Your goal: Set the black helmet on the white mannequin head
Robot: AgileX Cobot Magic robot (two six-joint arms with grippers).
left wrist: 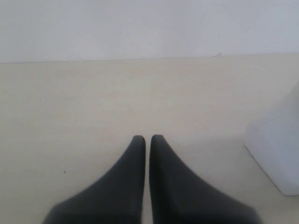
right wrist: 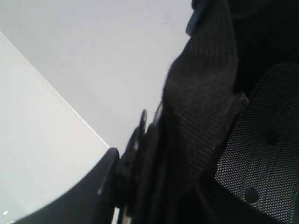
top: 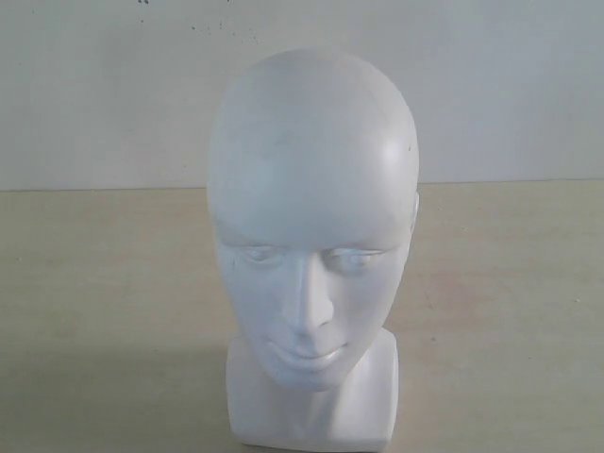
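Here | left claw closed, empty | right claw mostly hidden behind black helmet, grip unclear

Bare white mannequin head stands upright; black helmet shows mesh lining.

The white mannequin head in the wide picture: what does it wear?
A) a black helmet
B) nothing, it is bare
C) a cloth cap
B: the white mannequin head is bald and bare, while the black helmet shows only in the right wrist view, seen close up.
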